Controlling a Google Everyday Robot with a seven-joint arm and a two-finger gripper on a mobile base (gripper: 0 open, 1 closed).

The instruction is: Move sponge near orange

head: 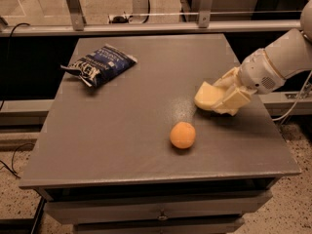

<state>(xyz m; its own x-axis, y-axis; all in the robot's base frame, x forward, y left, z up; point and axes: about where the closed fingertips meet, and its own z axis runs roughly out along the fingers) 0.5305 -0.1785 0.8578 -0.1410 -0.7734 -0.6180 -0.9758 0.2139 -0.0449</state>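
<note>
Got my claw [220, 99] clamped on the sponge [205, 95], low over the worktop [122, 130]. Orange [183, 134] sits near the claw, just below-left of it, not touching. Bag [100, 65] is way off to its upper left.

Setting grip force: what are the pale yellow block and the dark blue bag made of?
Pale yellow block, held by the gripper at the right of the grey table: probably soft matte foam, rounded wavy edges. Dark blue bag: likely thin plastic film, crumpled.
</note>
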